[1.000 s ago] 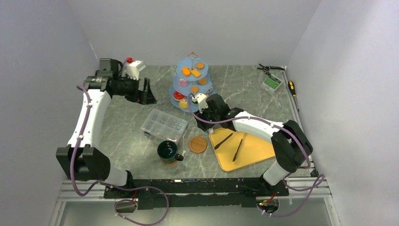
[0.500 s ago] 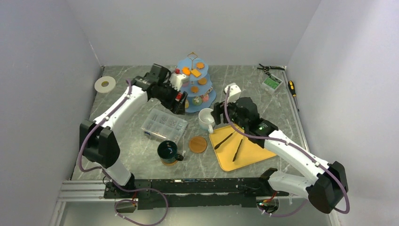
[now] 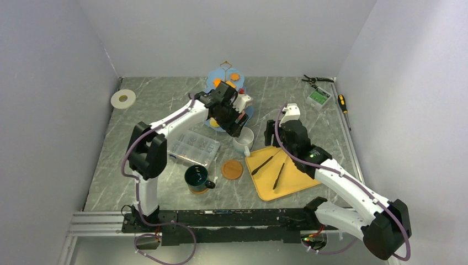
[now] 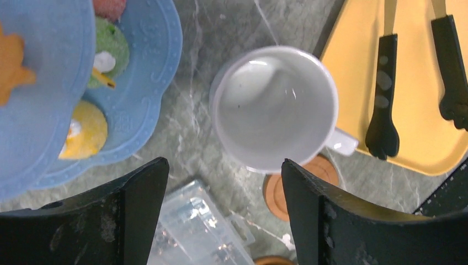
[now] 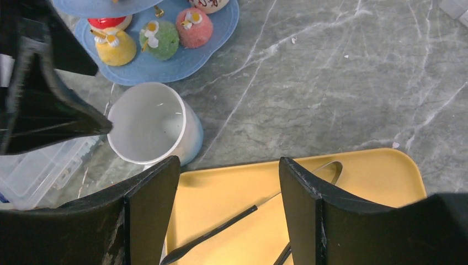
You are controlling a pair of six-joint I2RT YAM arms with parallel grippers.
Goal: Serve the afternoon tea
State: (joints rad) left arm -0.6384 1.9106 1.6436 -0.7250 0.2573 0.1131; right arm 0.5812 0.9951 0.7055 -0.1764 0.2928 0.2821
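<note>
My left pincer [image 4: 221, 165] hangs spread above the glossy white mug [image 4: 274, 107]. The mug stands upright on the grey, veined stone-look tabletop [image 4: 221, 33], between the scalloped light-blue stand [image 4: 160, 66] and the smooth yellow tray [image 4: 419, 138]. My right pincer [image 5: 227, 160] is spread too, empty, over that tray's edge. Plain pale walls [image 3: 221, 33] enclose the table.

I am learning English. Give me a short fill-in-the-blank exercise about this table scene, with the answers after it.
1. The white ceramic mug stands upright, and inside it is ____.
2. The black tongs lie on a flat tray whose colour is ____.
3. The left gripper hangs over the white ceramic mug with its jaws ____.

Missing words: empty; yellow; open.
</note>
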